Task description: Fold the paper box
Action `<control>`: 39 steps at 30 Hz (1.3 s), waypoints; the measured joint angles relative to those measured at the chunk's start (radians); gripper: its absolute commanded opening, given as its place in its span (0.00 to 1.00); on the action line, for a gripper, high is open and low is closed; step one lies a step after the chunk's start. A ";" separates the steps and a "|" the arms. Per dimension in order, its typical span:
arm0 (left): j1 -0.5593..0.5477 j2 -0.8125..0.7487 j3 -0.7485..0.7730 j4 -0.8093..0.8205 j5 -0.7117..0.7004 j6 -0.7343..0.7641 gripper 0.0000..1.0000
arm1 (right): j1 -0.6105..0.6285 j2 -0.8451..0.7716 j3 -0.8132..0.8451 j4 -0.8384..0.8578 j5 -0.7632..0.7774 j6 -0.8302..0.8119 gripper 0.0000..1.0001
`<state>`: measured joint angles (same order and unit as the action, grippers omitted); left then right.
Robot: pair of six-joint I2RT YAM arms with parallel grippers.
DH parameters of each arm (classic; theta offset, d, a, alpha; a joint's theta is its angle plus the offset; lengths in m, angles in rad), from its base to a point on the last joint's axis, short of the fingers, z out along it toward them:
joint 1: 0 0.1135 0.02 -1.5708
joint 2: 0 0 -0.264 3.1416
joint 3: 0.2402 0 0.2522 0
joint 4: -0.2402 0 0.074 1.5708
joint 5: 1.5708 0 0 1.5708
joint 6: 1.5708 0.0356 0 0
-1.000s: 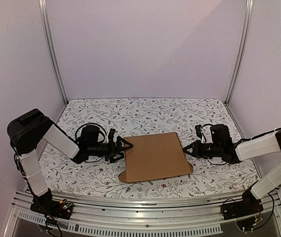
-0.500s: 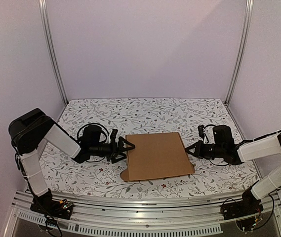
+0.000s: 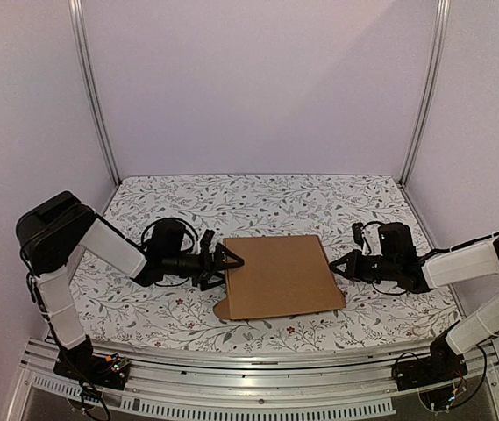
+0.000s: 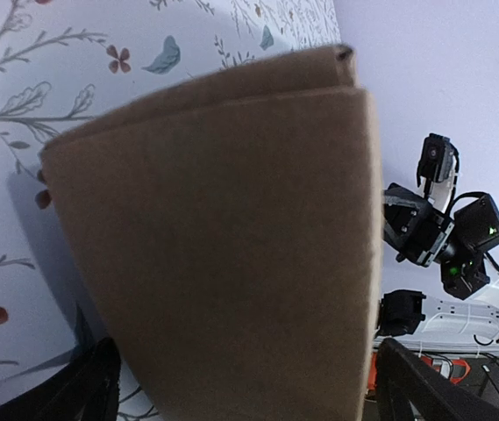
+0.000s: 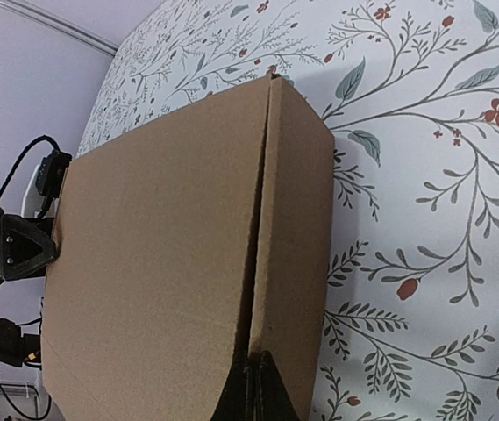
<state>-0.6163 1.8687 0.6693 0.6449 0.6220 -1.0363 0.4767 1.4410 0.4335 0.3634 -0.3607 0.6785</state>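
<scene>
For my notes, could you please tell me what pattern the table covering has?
The table covering is white with grey vines and red flowers; right wrist view.

the paper box (image 3: pixel 277 277) lies flat on the table (image 3: pixel 258 197), nearer the front edge than the back wall, between the two arms. the left gripper (image 3: pixel 229 263) sits at its left edge; the right gripper (image 3: pixel 337 267) is opposite, tips touching its right side
</scene>
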 measured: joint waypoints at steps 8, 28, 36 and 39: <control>-0.014 0.049 0.010 0.084 0.037 -0.056 0.95 | 0.000 -0.006 -0.005 -0.001 0.010 0.000 0.00; -0.018 0.129 -0.009 0.259 0.079 -0.197 0.35 | 0.000 -0.019 -0.011 -0.005 0.012 0.000 0.14; -0.021 0.093 -0.011 0.241 0.095 -0.200 0.33 | -0.005 -0.101 -0.004 -0.185 0.026 -0.022 0.40; -0.019 0.043 -0.011 0.207 0.102 -0.187 0.33 | -0.002 -0.188 0.018 -0.328 0.035 -0.059 0.45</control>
<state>-0.6357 1.9121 0.6582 0.8520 0.7238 -1.2232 0.4747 1.2533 0.4515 0.0349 -0.3260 0.6197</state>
